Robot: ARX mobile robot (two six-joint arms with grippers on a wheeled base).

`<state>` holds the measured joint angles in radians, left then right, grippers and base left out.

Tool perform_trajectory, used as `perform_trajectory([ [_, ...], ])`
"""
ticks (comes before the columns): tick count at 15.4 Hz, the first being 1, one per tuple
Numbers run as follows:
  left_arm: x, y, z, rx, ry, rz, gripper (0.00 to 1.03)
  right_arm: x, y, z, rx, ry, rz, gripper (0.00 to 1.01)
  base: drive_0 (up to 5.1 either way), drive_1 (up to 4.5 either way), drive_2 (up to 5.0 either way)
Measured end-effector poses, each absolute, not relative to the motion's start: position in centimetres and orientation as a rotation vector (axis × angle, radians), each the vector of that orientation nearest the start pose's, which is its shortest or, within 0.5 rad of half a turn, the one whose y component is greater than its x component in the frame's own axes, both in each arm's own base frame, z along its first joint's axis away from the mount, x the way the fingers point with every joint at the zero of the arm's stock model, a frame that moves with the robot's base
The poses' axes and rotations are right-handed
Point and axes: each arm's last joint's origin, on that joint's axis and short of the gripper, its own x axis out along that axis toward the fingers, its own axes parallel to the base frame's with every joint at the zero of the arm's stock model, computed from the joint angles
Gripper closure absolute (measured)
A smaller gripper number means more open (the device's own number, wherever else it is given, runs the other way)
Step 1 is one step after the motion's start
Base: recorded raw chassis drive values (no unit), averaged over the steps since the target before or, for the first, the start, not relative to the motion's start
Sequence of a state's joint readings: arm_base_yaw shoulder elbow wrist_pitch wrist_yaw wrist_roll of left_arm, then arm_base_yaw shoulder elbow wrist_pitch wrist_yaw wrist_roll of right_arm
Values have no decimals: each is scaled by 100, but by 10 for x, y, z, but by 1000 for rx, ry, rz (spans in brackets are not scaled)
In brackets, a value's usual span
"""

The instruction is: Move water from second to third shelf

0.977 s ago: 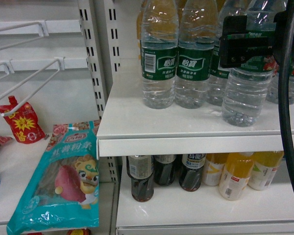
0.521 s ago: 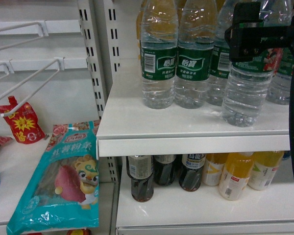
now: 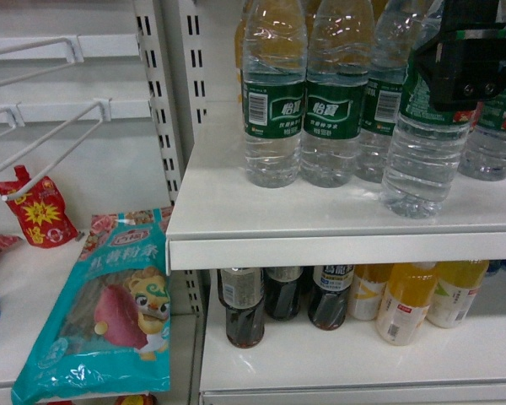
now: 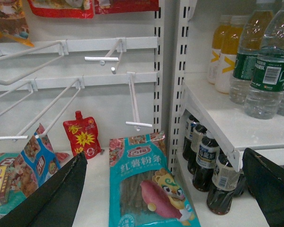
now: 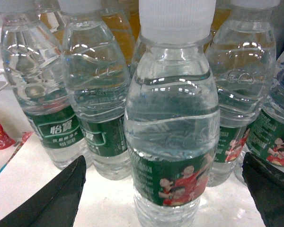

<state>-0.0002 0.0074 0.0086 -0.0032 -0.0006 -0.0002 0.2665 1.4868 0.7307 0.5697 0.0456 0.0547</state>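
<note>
Right gripper lined up on front water bottle, not gripping

Shelving first: white shelf (image 3: pixel 337 224) carries a cluster of clear water bottles, yellow drink bottles behind them. Lower shelf (image 3: pixel 354 359) holds dark bottles (image 3: pixel 245 308) on the left and yellow juice bottles (image 3: pixel 405 302) on the right. Left bay has white peg hooks (image 4: pixel 52 82), a teal snack bag (image 3: pixel 105 304) with a cartoon sweet potato and Chinese characters, and a red pouch (image 3: pixel 39 208) with a yellow burst.

Right arm reaches in from the upper right of the head view, wrist about level, black gripper body at label height in front of the foremost bottle. Right gripper (image 5: pixel 165 189) is spread wide: its two dark fingers (image 5: pixel 52 198) sit at the bottom corners of the right wrist view, well apart from the bottle on both sides, touching nothing.

Water (image 5: pixel 173 118) stands upright at the front right of the upper shelf, nearest the shelf edge, white cap on, green wrap label with red-shirted figures. Neighbour bottles (image 3: pixel 274 97) show green labels with white Chinese characters and a barcode; small print unreadable.

Left gripper (image 4: pixel 165 189) hangs low in front of the left bay, fingers wide apart at the bottom corners of its wrist view, holding nothing, teal bag visible between them.
</note>
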Motion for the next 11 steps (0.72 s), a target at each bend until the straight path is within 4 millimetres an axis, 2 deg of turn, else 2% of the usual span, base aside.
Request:
perform_trajectory([
  [3,98,0,166,0,2,1,5,273,82,231,32,171,225,3,0,0,0],
  [6,98,0,166,0,2,1,5,232,78,245,33,111,239,3,0,0,0],
  [7,98,0,166,0,2,0,5,200,64,248,33,-2,82,16,0,0,0],
  [8,98,0,166,0,2,1,5,159,28,205,4,12,-8,66,0,0,0],
  [9,98,0,166,0,2,1,5,149,20,198,6,0,0,92,0,0,0],
  [10,98,0,166,0,2,1,5,145,17,194,4,2,-5,99,0,0,0],
  [11,98,0,166,0,2,1,5,141,14,190,2,6,-6,99,0,0,0],
])
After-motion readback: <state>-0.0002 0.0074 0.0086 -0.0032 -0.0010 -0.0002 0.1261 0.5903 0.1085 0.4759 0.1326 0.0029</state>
